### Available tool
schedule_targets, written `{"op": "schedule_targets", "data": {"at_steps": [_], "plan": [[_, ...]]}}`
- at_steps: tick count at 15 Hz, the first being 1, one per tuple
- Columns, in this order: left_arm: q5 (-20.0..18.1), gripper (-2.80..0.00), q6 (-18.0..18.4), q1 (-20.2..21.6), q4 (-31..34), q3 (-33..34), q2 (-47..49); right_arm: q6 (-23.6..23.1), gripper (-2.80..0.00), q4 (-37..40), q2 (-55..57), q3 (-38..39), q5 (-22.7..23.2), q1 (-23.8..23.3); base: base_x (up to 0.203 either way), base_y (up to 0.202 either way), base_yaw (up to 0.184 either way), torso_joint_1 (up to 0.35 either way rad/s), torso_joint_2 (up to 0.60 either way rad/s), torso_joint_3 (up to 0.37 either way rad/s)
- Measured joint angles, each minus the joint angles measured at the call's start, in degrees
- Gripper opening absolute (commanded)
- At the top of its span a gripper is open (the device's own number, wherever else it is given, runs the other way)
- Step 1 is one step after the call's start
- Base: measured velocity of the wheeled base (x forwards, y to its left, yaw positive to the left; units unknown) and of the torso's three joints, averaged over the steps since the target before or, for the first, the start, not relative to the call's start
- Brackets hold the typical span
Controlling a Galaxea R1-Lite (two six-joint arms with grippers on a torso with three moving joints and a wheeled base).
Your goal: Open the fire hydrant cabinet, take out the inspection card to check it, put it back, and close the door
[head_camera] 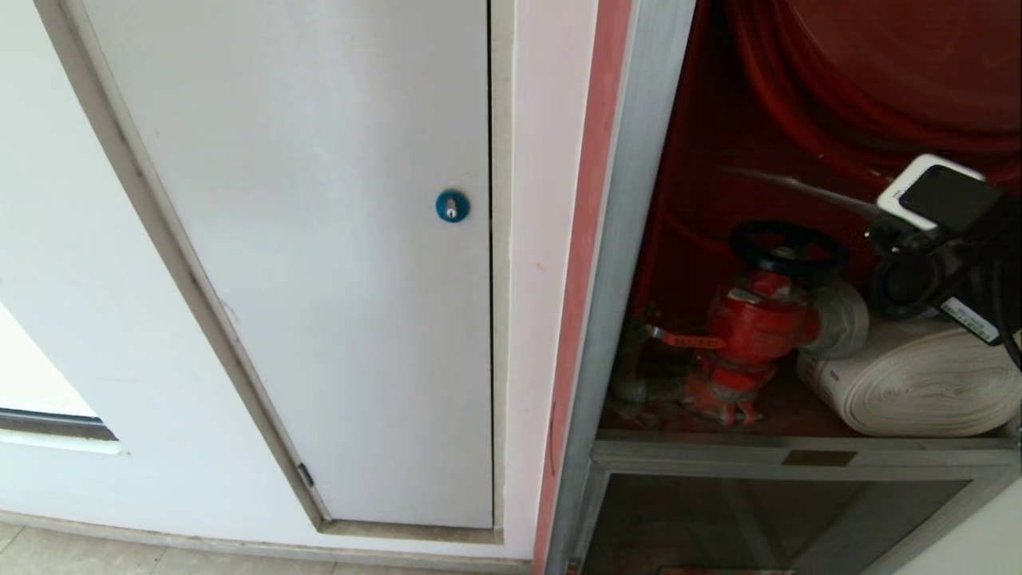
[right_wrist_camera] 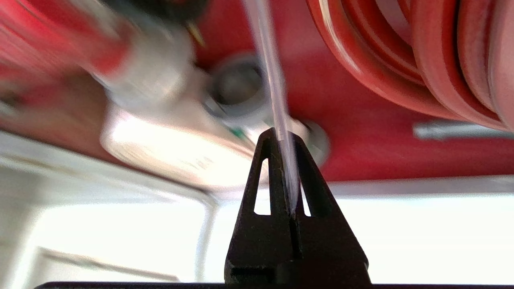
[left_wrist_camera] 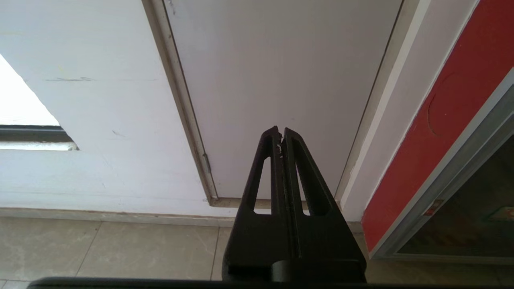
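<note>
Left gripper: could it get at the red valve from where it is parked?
Probably not as parked: the left gripper, shut, faces the white panel door, and the fire hydrant cabinet's frame stands between it and the red valve.

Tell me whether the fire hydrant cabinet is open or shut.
Open. The fire hydrant cabinet shows its red inside uncovered in the head view: the valve and rolled hose are in plain sight.

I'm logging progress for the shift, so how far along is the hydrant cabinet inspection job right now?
Done: the fire hydrant cabinet stands open, red valve and white hose roll exposed. In hand: the right gripper is shut on the inspection card, seen edge-on inside the cabinet. Whether it is coming out or going back, I cannot tell. Left: closing the door. The left gripper is parked, shut.
</note>
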Motion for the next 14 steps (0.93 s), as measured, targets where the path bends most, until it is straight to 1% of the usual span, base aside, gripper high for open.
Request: {"op": "schedule_targets", "data": {"at_steps": [3,4,8,10,12,14], "plan": [[-0.02,-2.80,0.01,0.00,0.02,-0.02,0.00,-7.28,-2.80,-0.28,0.64,0.00,-0.58,-1.96,0.000,0.000,0.000,0.000,0.00,0.000],[0.00,-2.80,0.01,0.02,0.02,-0.02,0.00,-8.45,-2.80,-0.51,0.98,0.00,-0.60,-2.31,0.000,0.000,0.000,0.000,0.00,0.000],[0.00,-2.80,0.01,0.00,0.02,0.00,0.00,-11.48,-2.80,-1.50,2.75,-0.36,-2.20,-2.64,0.000,0.000,0.000,0.000,0.00,0.000],[0.00,-2.80,0.00,0.00,0.02,0.00,0.00,-12.21,-2.80,-3.31,3.94,-0.63,-2.81,-2.63,0.000,0.000,0.000,0.000,0.00,0.000],[-0.04,-2.80,0.00,0.00,0.02,0.00,0.00,-12.70,-2.80,-3.79,5.00,-0.66,-4.53,-2.64,0.000,0.000,0.000,0.000,0.00,0.000],[0.00,-2.80,0.00,0.00,0.02,0.00,0.00,-12.72,-2.80,-4.10,6.18,-0.55,-4.76,-2.64,0.000,0.000,0.000,0.000,0.00,0.000]]}}
